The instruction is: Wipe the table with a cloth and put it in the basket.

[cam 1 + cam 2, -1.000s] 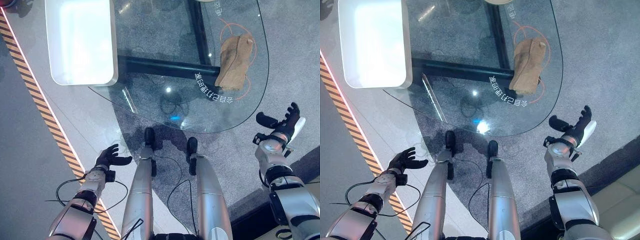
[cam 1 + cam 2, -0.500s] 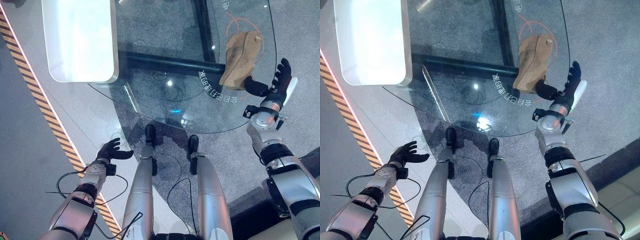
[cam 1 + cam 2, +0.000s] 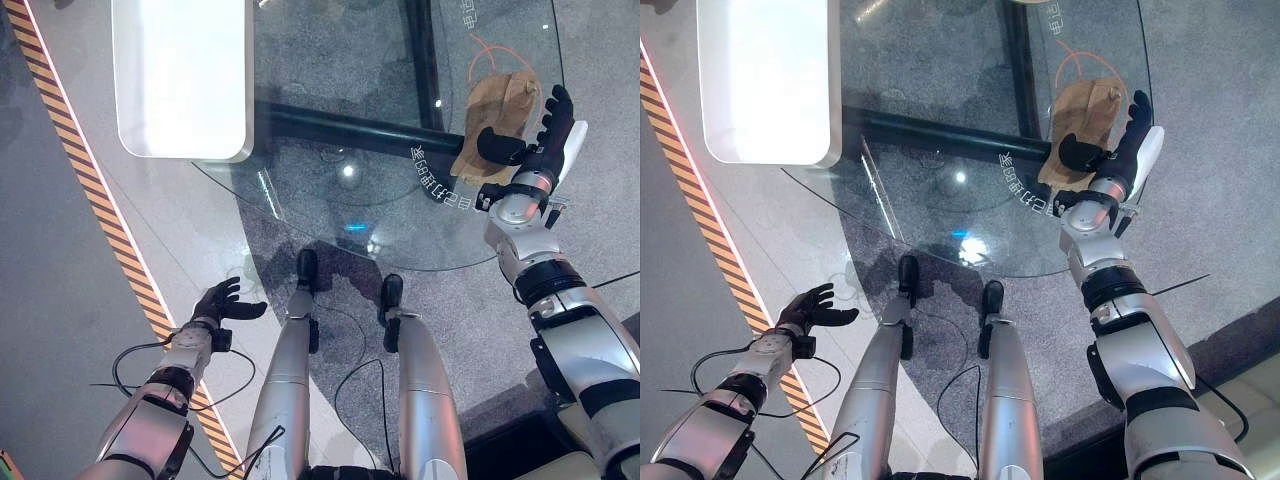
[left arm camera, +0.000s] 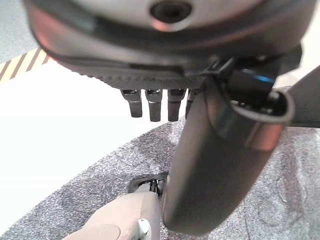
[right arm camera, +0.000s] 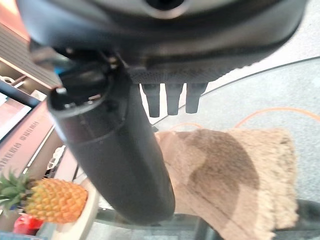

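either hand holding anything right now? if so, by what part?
Nothing held. The right hand is open over the cloth on the glass table, fingers straight, not closed on it. The left hand hangs open, low beside the table.

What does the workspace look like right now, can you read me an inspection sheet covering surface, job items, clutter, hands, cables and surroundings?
Surface: glass table, rounded near edge, with white print and an orange ring marked on it.
Job's things: brown cloth lying folded on the glass at the orange ring; basket: nothing seen.
Clutter: white tray on the table's far left; a pineapple on the table's far side.
Hands: right hand open over the cloth's near edge, fingers straight, not closed on it; left hand open, low beside the table, holding nothing.
Cables: nothing seen on the table.
Surroundings: grey carpet under the glass; striped floor tape at the left.
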